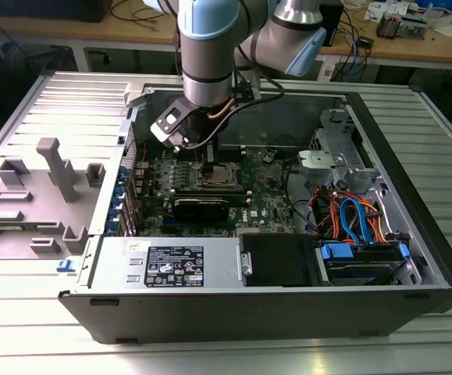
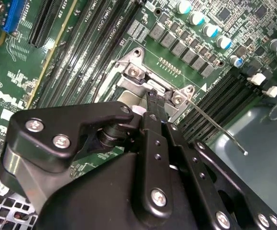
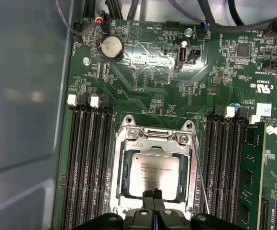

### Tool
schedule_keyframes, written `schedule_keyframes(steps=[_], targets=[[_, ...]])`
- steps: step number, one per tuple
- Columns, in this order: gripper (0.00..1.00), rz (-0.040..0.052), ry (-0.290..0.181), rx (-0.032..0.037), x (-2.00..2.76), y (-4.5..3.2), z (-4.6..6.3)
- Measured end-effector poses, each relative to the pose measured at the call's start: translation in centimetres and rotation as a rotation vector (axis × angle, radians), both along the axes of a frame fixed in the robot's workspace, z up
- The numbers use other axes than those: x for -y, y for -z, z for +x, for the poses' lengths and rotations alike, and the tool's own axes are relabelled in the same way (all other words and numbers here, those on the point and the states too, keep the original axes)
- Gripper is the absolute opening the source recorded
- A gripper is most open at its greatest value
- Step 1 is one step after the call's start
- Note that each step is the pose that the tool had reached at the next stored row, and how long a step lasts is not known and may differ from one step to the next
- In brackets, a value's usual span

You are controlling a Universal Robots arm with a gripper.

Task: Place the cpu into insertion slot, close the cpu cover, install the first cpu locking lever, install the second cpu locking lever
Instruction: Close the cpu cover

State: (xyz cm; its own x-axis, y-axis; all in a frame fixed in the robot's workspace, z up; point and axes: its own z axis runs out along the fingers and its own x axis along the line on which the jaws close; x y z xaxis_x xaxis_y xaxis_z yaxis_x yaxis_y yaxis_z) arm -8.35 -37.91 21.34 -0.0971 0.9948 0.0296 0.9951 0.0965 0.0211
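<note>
Beneath my fingertips, the flat silver-grey square cpu lies under the thin silvery windowed cpu cover. My gripper, pinched together and empty, presses its edge, likely to hold it down.

Exterior view: raised, looking down into open computer case. Both wrist views: close over motherboard, sharing the insertion slot.

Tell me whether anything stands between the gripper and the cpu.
Nothing visible does. In the first wrist view the gripper, fingers shut, is at one edge of the cpu, which lies bare in the window of the cpu cover.
</note>
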Motion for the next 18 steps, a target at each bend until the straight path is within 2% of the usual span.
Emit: schedule_keyframes(steps=[11, 18], targets=[[0.11, 0.0001, 0.000, 0.0000, 0.00, 0.06, -0.01], [0.11, -0.0019, 0.000, 0.0000, 0.00, 0.58, -0.01]])
